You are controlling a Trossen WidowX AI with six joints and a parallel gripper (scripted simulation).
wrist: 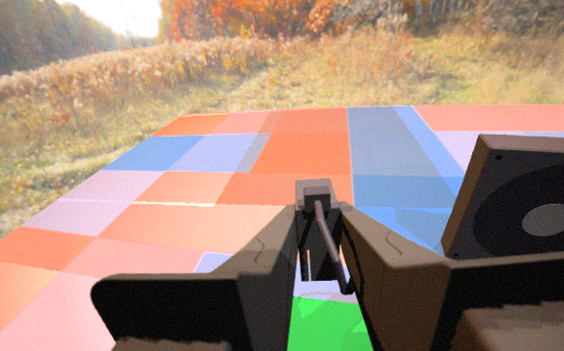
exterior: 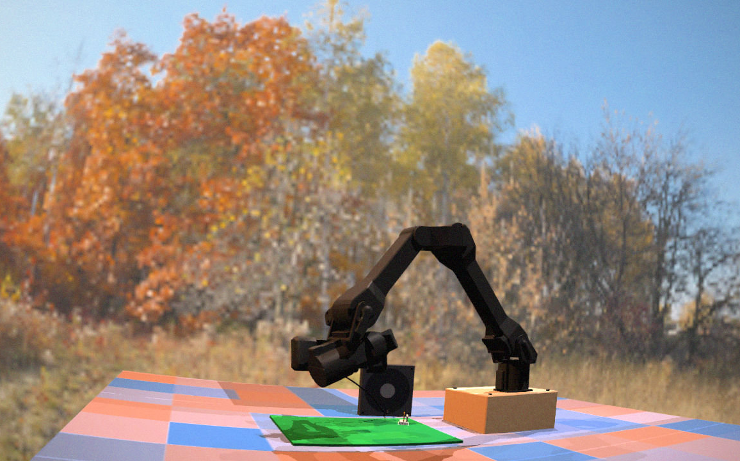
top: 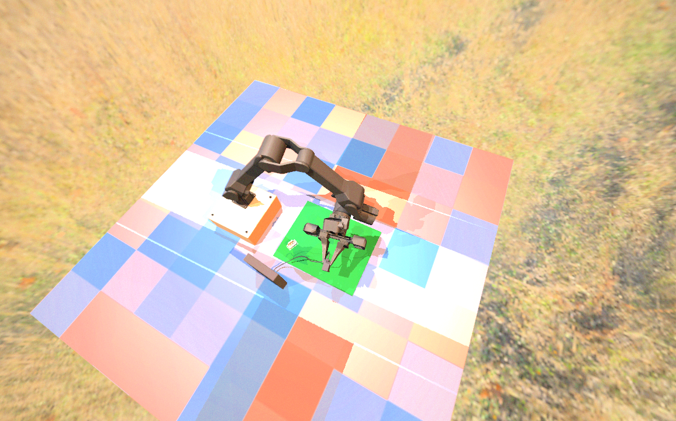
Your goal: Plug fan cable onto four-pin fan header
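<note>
While the hand [wrist: 317, 214] is pinched nearly shut, it holds the small grey plug [wrist: 314, 191] of the fan's cable between its two fingers. The plug sticks out past the fingertips, and a thin grey wire [wrist: 330, 246] runs back from it through the gap between the fingers.

The hand is up in the air and points almost flat, out over the worktop [wrist: 199, 195]. In the side view the hand [exterior: 304, 362] hangs well above the green board [exterior: 355, 429] and does not touch it. In the top view the hand [top: 327, 265] is over the near part of the board [top: 303, 235], with its fingers pointing toward the board's near edge.

The fan [wrist: 531, 195] stands just to the right of the hand in the wrist view. It is a dark square box with a round middle. In the side view the fan [exterior: 386, 389] stands upright on the worktop behind the board. The dark cable [top: 293, 260] hangs loose above the board from the fan [top: 264, 270] to the hand.

The four-pin header [top: 292, 244] is a tiny pale block near the left side of the board, well apart from the hand. In the side view the header [exterior: 402, 421] shows as a small upright thing near the board's far right corner, but it is too small to see its pins. The plug is not on it.

The arm [exterior: 447, 274] bends up high and comes down to an orange and white base block [exterior: 498, 408] beside the board.
</note>
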